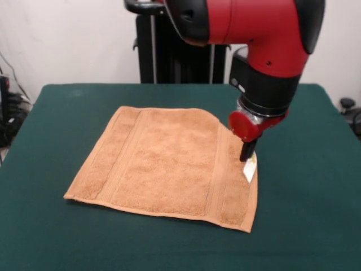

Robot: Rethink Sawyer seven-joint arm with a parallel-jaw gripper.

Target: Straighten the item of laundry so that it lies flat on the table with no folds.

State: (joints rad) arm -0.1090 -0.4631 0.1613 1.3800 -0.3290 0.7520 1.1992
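A tan-orange terry towel [169, 166] lies spread on the dark green table [304, 226], with woven border bands near its left and right ends. A small white tag [250, 168] sticks out at its right edge. The far right corner looks cut off, as if folded or lifted under the arm. My gripper [248, 153] hangs from the red and black arm, low over the towel's right edge just above the tag. Only dark finger tips show, and whether they grip the towel cannot be told.
The robot's black pedestal [169, 56] stands behind the table's far edge. Cables and dark gear [8, 113] lie off the table at the left. Another dark object [350, 110] sits off the right edge.
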